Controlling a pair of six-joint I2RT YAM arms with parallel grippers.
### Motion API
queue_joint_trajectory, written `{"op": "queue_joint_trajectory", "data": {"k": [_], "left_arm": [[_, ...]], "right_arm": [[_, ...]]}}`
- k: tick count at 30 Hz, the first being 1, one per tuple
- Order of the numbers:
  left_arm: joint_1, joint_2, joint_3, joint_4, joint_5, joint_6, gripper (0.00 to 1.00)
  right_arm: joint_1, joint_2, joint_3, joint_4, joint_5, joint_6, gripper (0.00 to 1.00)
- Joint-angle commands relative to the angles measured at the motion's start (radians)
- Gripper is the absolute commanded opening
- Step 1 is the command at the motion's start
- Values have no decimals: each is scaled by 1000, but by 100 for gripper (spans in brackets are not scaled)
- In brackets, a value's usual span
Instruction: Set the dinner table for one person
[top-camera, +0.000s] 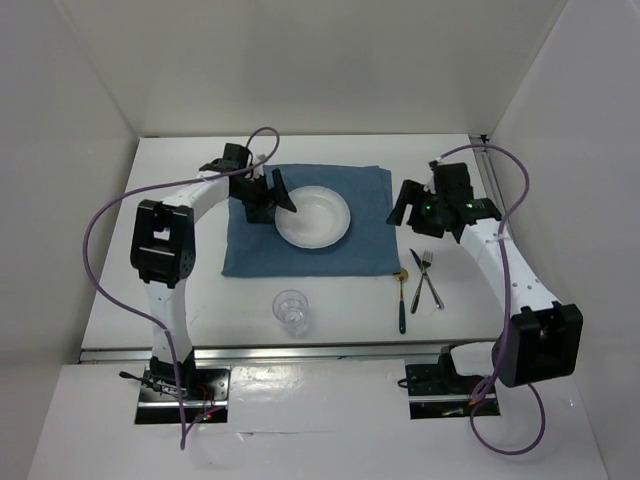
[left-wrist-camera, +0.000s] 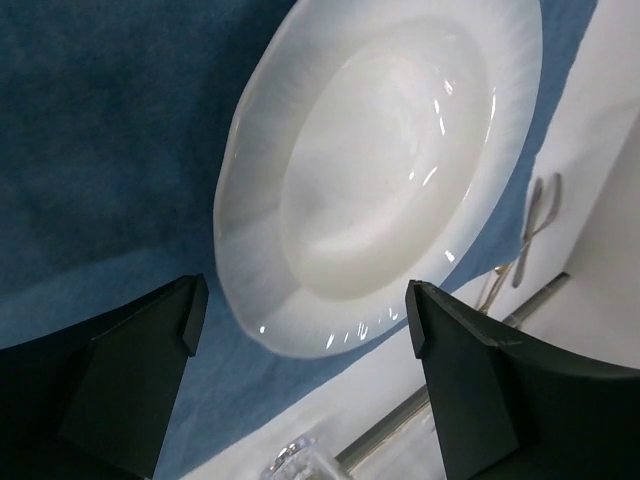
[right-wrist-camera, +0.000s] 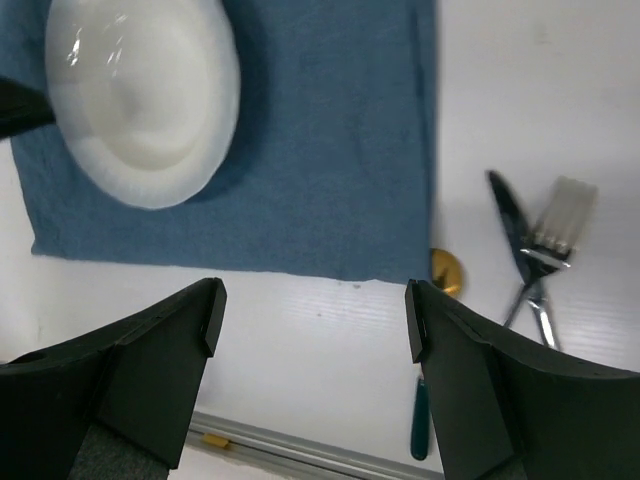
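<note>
White, smooth and stiff, the dinner table (top-camera: 340, 320) spans beneath both arms; things likely slide on it. Its glossy plate (top-camera: 313, 217), mid-table, looks fragile: grasp the rim. Left gripper (left-wrist-camera: 300, 325) and right gripper (right-wrist-camera: 315, 320) hover, jaws apart.

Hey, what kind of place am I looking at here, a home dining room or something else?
Most likely a robotics test cell, not a home: plain white walls box in the dinner table, and a left arm and right arm are mounted at its near edge.
</note>
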Motion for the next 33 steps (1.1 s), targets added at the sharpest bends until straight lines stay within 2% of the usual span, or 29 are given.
{"op": "queue_joint_trajectory", "data": {"k": [1,3,6,10,17,22,26,27,30,31,33], "left_arm": [[-14,-133,81,-114,-98,91,100],[-14,-171,113,-180,-165,113,100],[1,-282,118,-229,-269,108,100],[87,-470,39,-202,-345,26,99],[210,-701,-100,-155,-380,-40,92],[245,-722,-129,-155,-351,-40,91],[255,-732,-150,-155,-340,-40,91],[255,-732,-150,-155,-340,-40,91],[255,-732,-150,-155,-340,-40,89],[255,-741,-150,-155,-340,-40,89],[255,-741,-150,-155,-331,-40,89]], "right_arm": [[159,36,80,1,-11,-28,85],[248,83,90,-9,0,-17,86],[470,146,102,-9,12,15,87],[621,194,91,25,32,53,88],[762,287,91,88,44,75,90],[808,358,91,111,30,75,90],[859,410,113,120,52,75,83],[859,419,125,110,67,75,81],[882,432,151,87,107,85,61],[882,432,151,76,119,86,40],[882,419,188,59,171,86,16]]}}
